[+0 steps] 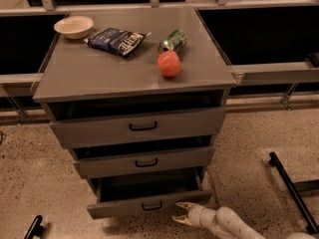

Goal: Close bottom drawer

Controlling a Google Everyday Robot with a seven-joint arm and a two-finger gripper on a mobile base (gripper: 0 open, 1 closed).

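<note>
Arm (234,226) behind the tool (176,211), low beside the bottom drawer (124,209), runs off the bottom edge

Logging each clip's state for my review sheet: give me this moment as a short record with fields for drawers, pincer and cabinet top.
bottom drawer: pulled out farthest of the three, not yet closed
middle drawer: out only slightly
top drawer: out only slightly
pincer: open, low by the bottom drawer's right front corner; contact unclear
cabinet top: bowl, snack bag, can on its side, orange fruit
</note>
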